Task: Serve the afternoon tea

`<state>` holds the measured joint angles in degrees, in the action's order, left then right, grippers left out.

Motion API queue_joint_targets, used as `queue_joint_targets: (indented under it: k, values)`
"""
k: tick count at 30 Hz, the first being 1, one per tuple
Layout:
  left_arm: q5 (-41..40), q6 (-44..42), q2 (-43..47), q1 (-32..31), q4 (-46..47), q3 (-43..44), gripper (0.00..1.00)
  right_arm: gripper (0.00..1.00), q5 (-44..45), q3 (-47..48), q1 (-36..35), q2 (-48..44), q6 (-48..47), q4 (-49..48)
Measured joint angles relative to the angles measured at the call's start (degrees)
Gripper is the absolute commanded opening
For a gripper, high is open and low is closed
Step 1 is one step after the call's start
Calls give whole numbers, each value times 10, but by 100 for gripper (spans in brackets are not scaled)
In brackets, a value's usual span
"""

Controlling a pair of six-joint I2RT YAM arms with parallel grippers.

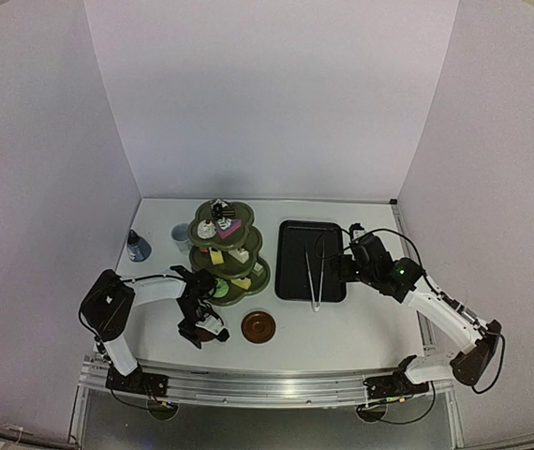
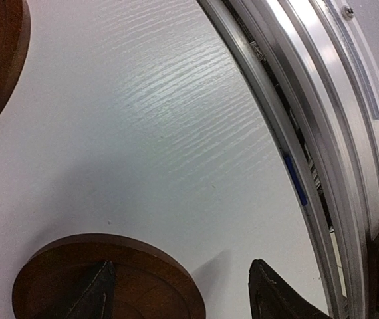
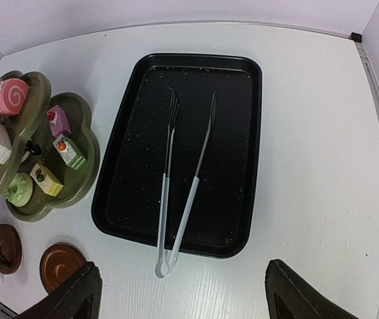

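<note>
The olive-green three-tier stand (image 1: pixel 201 261) holds small cakes (image 1: pixel 229 228) on its tiers. Behind it to the left stand the white mug (image 1: pixel 182 232) and the blue-grey pot (image 1: pixel 138 247). My left gripper (image 1: pixel 201 328) hangs open, low over the table in front of the stand. In the left wrist view, one fingertip (image 2: pixel 93 292) lies over a brown coaster (image 2: pixel 143 272) and the other over bare table, clear of the coaster's rim. A second coaster (image 1: pixel 259 326) lies just to the right. My right gripper (image 3: pixel 183 299) is open and empty, above the black tray's near edge.
The black tray (image 1: pixel 290 253) lies right of the stand, with thin metal tongs (image 1: pixel 313 277) across it, their loop end past the near rim. The table's metal front rail (image 2: pixel 322 166) runs close to my left gripper. White walls enclose the table.
</note>
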<state>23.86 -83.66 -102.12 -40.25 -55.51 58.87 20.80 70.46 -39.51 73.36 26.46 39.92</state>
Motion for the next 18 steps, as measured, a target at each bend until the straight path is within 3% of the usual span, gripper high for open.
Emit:
queue_joint_targets:
  k: [13, 18]
  values:
    - [-3, 2, -15, -3, 0, 23, 71, 82, 4, -9, 0, -12, 1, 1]
    - [-15, 29, -22, -3, -3, 50, 77, 82, 4, -11, 0, -16, 2, 1]
